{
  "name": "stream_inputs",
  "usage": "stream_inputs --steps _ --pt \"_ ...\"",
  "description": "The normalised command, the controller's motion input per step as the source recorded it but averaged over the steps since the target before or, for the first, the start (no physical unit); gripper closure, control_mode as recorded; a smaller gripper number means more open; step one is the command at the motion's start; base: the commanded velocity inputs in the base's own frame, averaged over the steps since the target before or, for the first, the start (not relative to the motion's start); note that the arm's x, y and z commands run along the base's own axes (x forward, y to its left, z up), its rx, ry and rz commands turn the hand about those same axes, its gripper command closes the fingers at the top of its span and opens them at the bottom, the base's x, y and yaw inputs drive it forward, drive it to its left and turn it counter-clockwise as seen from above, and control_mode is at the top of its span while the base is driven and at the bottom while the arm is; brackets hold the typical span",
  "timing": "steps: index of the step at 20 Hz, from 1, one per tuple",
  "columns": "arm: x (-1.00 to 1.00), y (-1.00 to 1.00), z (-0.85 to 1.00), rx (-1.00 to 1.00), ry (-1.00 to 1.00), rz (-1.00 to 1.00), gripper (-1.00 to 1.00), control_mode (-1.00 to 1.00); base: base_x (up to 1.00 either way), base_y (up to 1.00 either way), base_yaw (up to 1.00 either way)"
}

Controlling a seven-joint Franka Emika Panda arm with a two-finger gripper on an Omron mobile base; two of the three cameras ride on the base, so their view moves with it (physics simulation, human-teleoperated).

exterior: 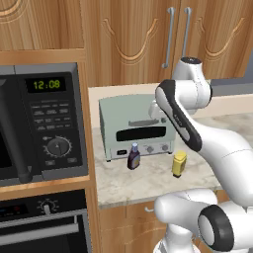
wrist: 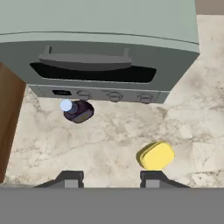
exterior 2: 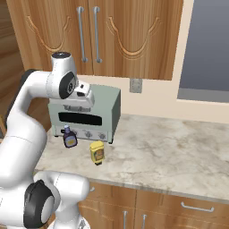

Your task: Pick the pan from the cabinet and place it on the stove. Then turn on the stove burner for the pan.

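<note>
Wall cabinet, brown wood with arch-carved doors and paired silver bar handles, both doors closed, mounted above a marbled counter; the pan cannot be seen. On the counter: a pale green toaster oven at the back, a small dark purple bottle just in front of its knobs, a yellow bottle nearer the counter edge. Gripper hangs above the counter, fingertips apart, holding nothing

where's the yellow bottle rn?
The yellow bottle stands on the counter in front of the toaster oven, right of the purple bottle in both base views.
</note>
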Motion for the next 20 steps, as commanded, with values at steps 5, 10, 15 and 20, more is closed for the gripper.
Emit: stream_inputs --steps 5,10,15,20 --pt "-0.31 -0.01 -0.08 0.0 -0.16 -0.03 -1.0 -1.0 0.0 0.0 0.0" --pt "-0.1 -0.12 0.09 0.0 -0.3 -0.09 -1.0 -1.0 0.0 0.0 0.0" --pt "0.08 -0.12 0.73 0.0 -0.35 -0.1 -1.0 -1.0 0.0 0.0 0.0" --pt "0.11 -0.19 0.78 0.0 -0.3 -0.12 -1.0 -1.0 0.0 0.0 0.0"
